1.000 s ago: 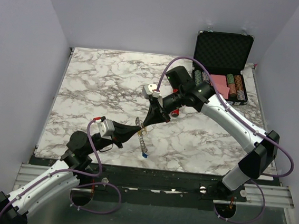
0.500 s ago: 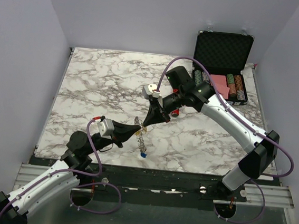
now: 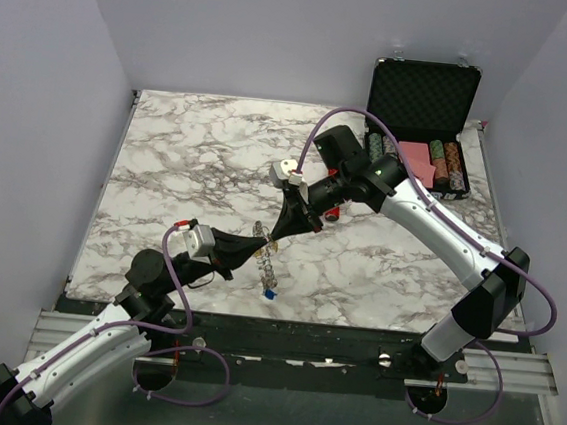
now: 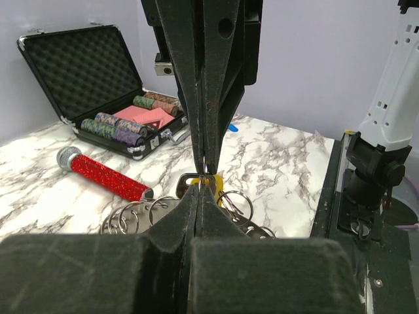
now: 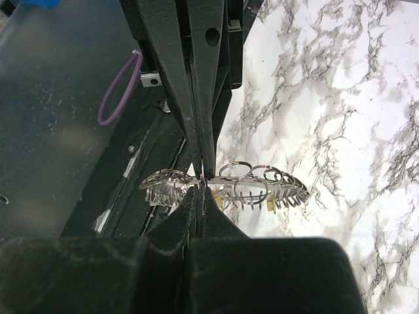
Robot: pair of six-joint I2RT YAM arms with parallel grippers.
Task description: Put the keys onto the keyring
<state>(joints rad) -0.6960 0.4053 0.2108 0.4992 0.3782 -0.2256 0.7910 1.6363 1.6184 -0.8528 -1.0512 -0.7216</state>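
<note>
Tip to tip, left gripper (image 3: 257,243) and right gripper (image 3: 278,235) pressed together, both pinching keyring (image 5: 237,171); blue-headed key (image 3: 271,294) dangled beneath.

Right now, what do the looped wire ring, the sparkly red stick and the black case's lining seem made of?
The keyring: thin bare metal wire, probably steel; silvery, glinting. The red cylinder: glitter-coated, it sparkles; its silver cap could be metal or chromed plastic. The case: lid lined with black foam, matte with egg-crate dimples.
</note>
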